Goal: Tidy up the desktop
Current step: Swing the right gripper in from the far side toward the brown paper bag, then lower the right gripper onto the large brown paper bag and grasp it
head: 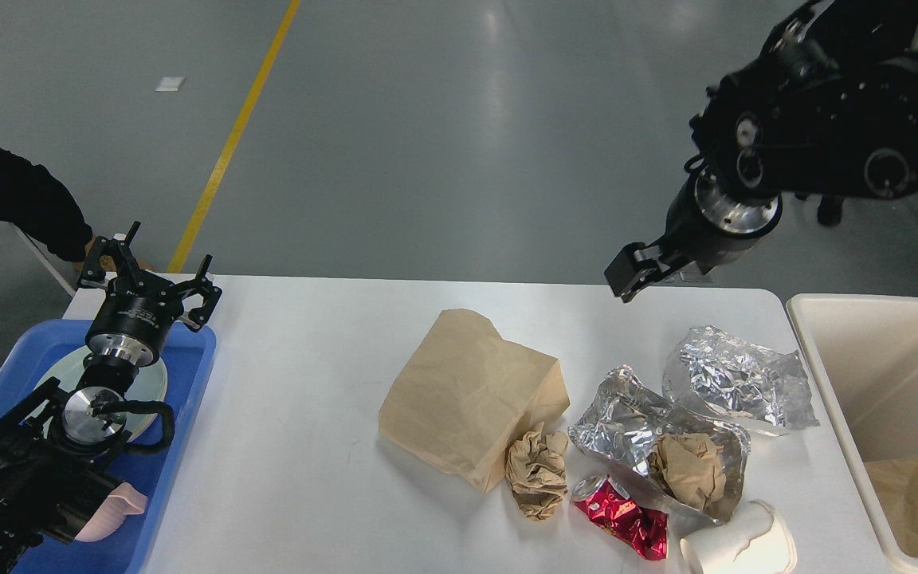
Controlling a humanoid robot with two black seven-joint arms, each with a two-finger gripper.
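Observation:
The white desktop [300, 462] carries rubbish at its right half: a flat brown paper bag [463, 391], a crumpled brown paper ball [537, 472], two crumpled foil wrappers [738, 379] [626, 418], the nearer one holding a brown paper wad [686, 466], a crushed red can [625, 520] and a white paper cup [738, 544] on its side. My left gripper [158, 275] is open and empty above the far end of the blue tray. My right gripper [633, 273] hangs above the table's far edge, well above the foil, dark and end-on.
A blue tray [184, 375] at the left holds a pale plate [152, 383] and a pink item [112, 510]. A cream bin [865, 359] at the right holds a brown paper bag [917, 494]. A person's dark sleeve [21, 207] is at far left.

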